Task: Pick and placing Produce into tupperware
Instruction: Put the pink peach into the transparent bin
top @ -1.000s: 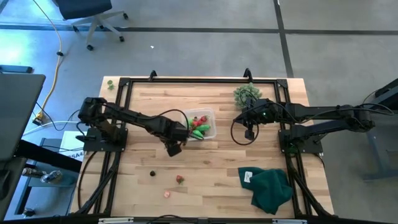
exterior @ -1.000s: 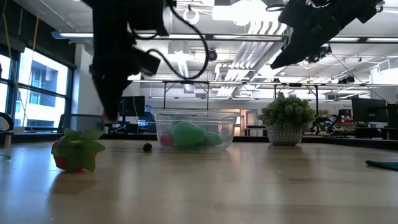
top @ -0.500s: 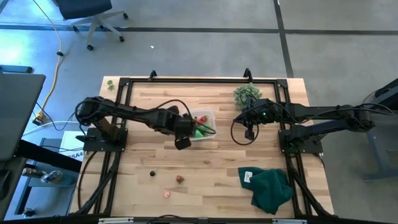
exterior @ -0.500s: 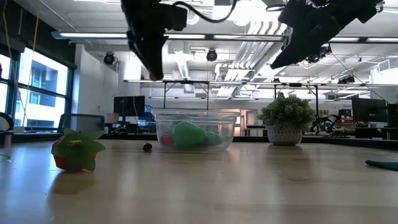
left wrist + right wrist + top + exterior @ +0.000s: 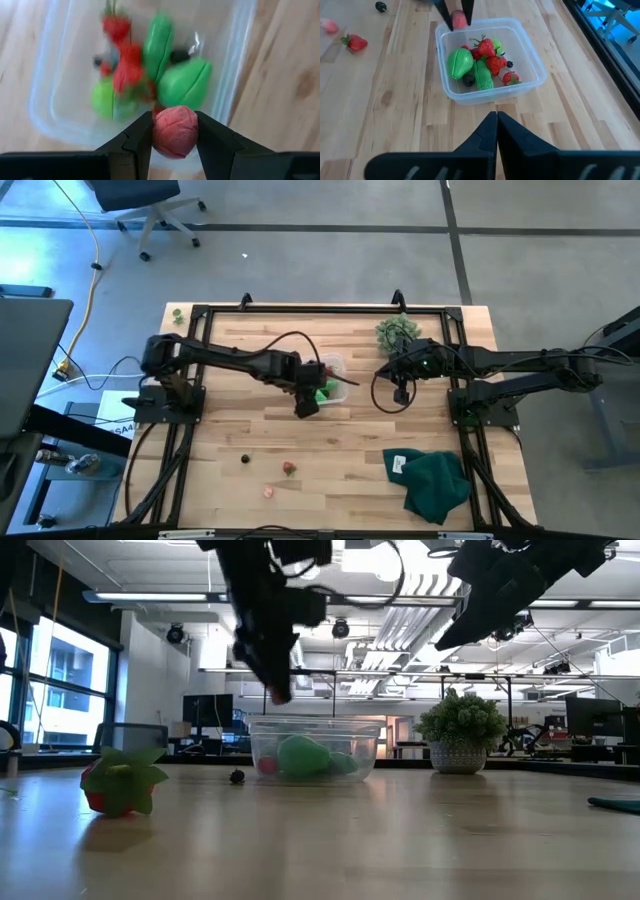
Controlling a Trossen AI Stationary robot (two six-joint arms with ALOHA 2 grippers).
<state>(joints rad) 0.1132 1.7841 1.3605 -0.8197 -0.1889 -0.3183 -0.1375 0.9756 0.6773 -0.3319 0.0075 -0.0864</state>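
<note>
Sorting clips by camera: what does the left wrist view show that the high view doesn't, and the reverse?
Only the left wrist view shows the left hand clamped on a pink berry. Only the high view shows the right hand waiting beside the container, three loose pieces on the table, a green cloth and a bushy ball. Both show the tupperware holding red and green produce.

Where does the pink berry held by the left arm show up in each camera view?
High view: hidden under the left gripper, at the tupperware edge.
Low view: pink berry at the gripper tip, above the tupperware.
Left wrist view: berry between the jaws, over the tupperware rim.
Right wrist view: berry at the tupperware's far rim.
Shared landmark: the tupperware.
</note>
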